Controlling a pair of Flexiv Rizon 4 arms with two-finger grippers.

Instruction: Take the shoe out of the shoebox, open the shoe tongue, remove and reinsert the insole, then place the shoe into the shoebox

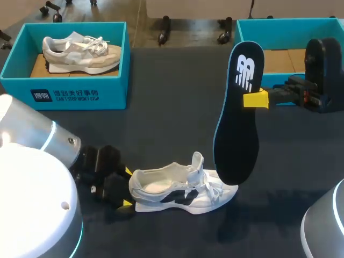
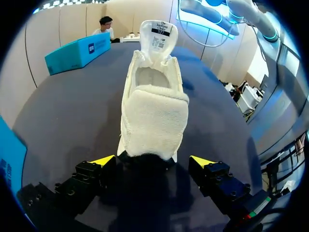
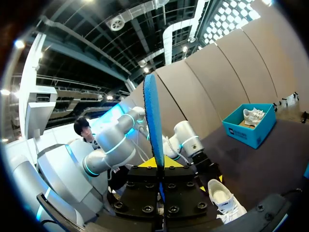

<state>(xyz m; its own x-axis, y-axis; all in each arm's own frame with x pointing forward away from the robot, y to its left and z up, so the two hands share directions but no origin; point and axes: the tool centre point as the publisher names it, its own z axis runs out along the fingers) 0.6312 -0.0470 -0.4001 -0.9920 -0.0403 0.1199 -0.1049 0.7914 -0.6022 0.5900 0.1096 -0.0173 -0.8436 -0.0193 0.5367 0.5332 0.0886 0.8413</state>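
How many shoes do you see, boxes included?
2. A black-striped shoe lies on the table at the left claw; a beige shoe sits in the far-left shoebox. The right shoebox is partly hidden.

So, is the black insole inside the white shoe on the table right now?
No, the insole stands upright in the right end effector, outside the shoe, whose opening shows only pale lining.

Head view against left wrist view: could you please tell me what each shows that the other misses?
Only the head view: the insole upright in the right gripper, and a second shoe boxed. Only the left wrist view: the tongue's inner label. Both: the white shoe on the table, left gripper open at its heel.
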